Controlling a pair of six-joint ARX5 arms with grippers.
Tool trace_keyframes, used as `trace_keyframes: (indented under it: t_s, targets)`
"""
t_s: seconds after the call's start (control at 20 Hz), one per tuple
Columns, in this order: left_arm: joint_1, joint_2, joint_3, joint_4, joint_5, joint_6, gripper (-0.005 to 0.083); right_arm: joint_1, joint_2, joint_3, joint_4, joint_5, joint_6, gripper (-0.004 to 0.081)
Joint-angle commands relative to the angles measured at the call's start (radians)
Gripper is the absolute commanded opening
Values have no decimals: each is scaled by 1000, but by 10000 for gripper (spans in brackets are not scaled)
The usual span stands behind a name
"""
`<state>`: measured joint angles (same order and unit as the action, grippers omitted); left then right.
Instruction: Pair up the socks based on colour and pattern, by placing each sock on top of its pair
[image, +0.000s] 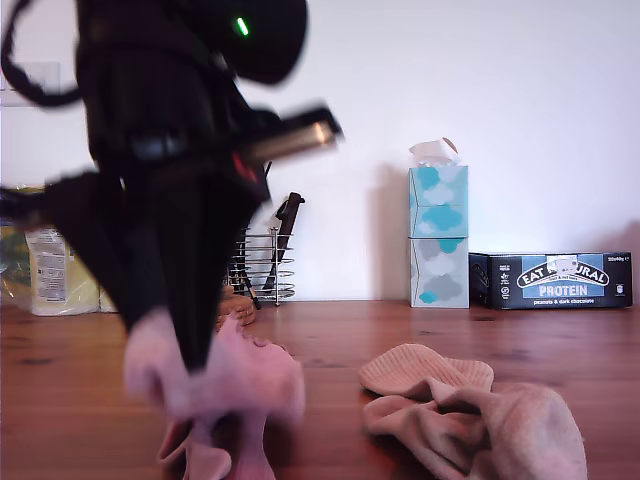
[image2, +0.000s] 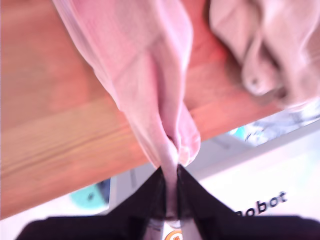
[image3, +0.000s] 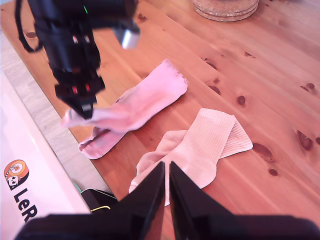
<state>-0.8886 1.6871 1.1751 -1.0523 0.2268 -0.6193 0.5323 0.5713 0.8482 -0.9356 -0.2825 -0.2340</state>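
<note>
My first gripper (image2: 170, 172) is shut on a rose-pink sock (image2: 150, 75), which hangs from it over the wooden table. In the exterior view this gripper (image: 190, 370) holds the blurred pink sock (image: 235, 385) at the exterior view's lower left, just above a second pink sock (image: 215, 455) lying on the table. The second wrist view shows the first gripper (image3: 86, 107), the held sock (image3: 102, 117) and the flat pink sock (image3: 152, 95) under it. Two peachy-beige socks (image3: 210, 140) (image: 480, 420) lie overlapped beside them. My second gripper (image3: 166, 182) hovers shut and empty above the beige socks.
A round cork mat (image3: 226, 9) sits farther along the table. Along the back wall stand stacked tissue boxes (image: 438, 235), a dark protein-bar box (image: 552, 280), a wire basket (image: 262, 265) and a packet (image: 55, 270). The table edge (image3: 60, 150) runs close to the pink socks.
</note>
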Motion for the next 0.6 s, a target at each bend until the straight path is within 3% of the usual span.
trace_keyframes:
  t_s: [0.0, 0.25, 0.4, 0.55]
  targets:
    - [-9, 3, -11, 8, 1, -2, 229, 4, -8, -10, 9, -7, -3, -13]
    - [4, 1, -8, 7, 28, 26, 439, 4, -8, -10, 11, -8, -3, -13]
    - [10, -11, 39, -8, 68, 46, 450, 4, -8, -10, 12, -13, -2, -13]
    - [10, -65, 105, 10, 44, 135, 437, 4, -8, -10, 24, -31, 36, -13]
